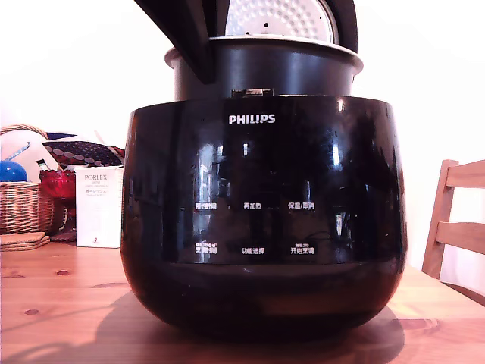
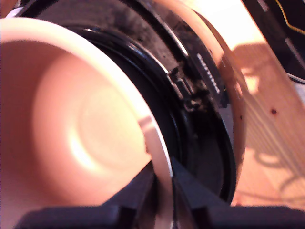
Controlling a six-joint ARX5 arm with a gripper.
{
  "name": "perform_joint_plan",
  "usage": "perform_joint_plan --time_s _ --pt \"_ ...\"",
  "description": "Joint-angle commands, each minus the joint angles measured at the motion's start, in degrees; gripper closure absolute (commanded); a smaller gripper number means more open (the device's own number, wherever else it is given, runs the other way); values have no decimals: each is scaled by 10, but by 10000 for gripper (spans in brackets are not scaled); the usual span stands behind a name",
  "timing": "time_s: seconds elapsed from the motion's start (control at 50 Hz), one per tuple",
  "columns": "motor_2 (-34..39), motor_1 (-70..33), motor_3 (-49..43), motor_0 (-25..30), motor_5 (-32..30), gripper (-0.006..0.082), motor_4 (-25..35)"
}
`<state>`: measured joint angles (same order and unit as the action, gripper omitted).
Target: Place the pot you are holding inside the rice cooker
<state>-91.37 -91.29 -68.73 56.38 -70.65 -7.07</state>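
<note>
Exterior view: the pot (image 1: 265,72) sits partly down in the rice cooker (image 1: 261,227), rim above it; "PHILIPS" reads white, a "PORLEX" box (image 1: 99,206) stands behind. Wrist view: the gripper (image 2: 164,193) pinches the pot's rim.

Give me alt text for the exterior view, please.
A dark pot sits partly lowered into a glossy black Philips rice cooker on a wooden table, with the cooker's lid raised behind.
</note>
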Motion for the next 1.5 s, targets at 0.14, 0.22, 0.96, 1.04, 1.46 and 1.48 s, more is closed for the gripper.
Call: perform_joint_plan --time_s 0.14,0.22,0.96,1.04,1.46,1.48 --pt "-7 -27 12 -5 -4 791 0" --pt "-7 -36 13 -5 -4 791 0" --pt "-16 -38 10 -5 -3 666 -45" --pt "-25 -38 10 -5 -3 665 -46" --pt "-118 -38 -26 -3 4 594 -45" --pt "-123 -38 -29 -3 4 594 -45"
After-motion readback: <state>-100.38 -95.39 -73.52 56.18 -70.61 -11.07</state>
